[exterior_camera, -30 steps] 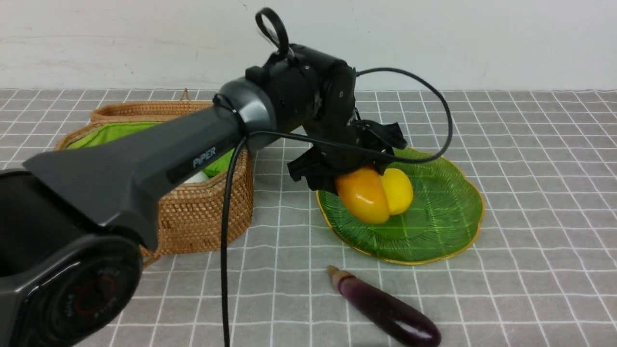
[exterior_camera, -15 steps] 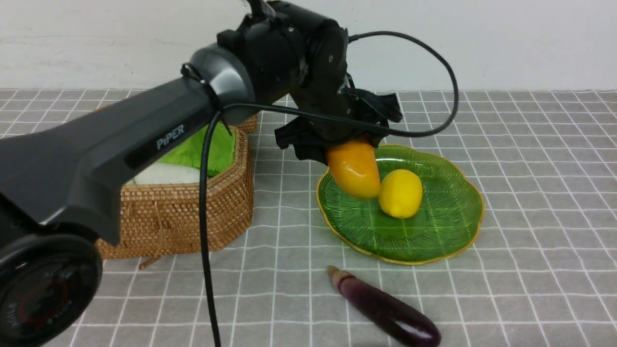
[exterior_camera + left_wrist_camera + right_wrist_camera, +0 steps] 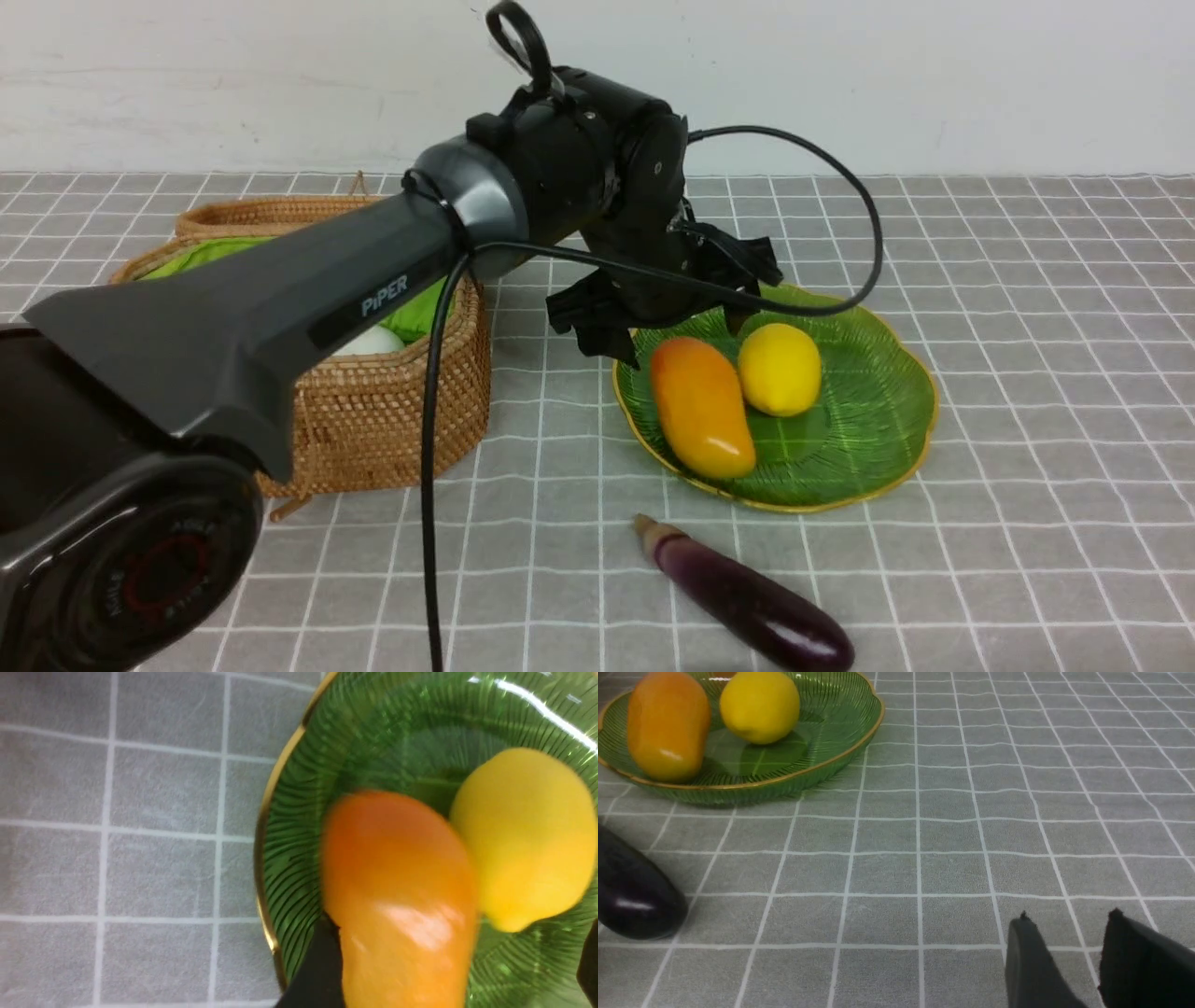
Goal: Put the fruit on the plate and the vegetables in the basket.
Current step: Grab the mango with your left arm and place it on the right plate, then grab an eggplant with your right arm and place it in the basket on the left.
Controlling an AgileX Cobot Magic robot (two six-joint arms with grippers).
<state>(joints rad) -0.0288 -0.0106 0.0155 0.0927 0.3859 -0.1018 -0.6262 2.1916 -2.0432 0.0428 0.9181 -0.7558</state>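
An orange-yellow mango (image 3: 702, 406) and a yellow lemon (image 3: 780, 369), the fruit in view, lie side by side on the green plate (image 3: 887, 411). My left gripper (image 3: 674, 329) hangs open just over the mango's far end. In the left wrist view the mango (image 3: 402, 896) sits between the two spread fingers (image 3: 317, 970), close against one and apart from the other. The purple eggplant (image 3: 747, 607) lies on the cloth in front of the plate. A white vegetable (image 3: 369, 341) rests in the wicker basket (image 3: 373, 420). My right gripper (image 3: 1069, 914) is open over bare cloth, to the right of the eggplant (image 3: 630, 896).
The basket's woven lid (image 3: 271, 215) lies behind the basket. My left arm (image 3: 280, 308) stretches across the basket toward the plate, its black cable (image 3: 431, 485) hanging down in front. A white wall closes off the back of the grey checked tablecloth (image 3: 1027, 373).
The left gripper held the mango lifted over the plate half a second ago. The mango now lies on the plate beside the lemon.
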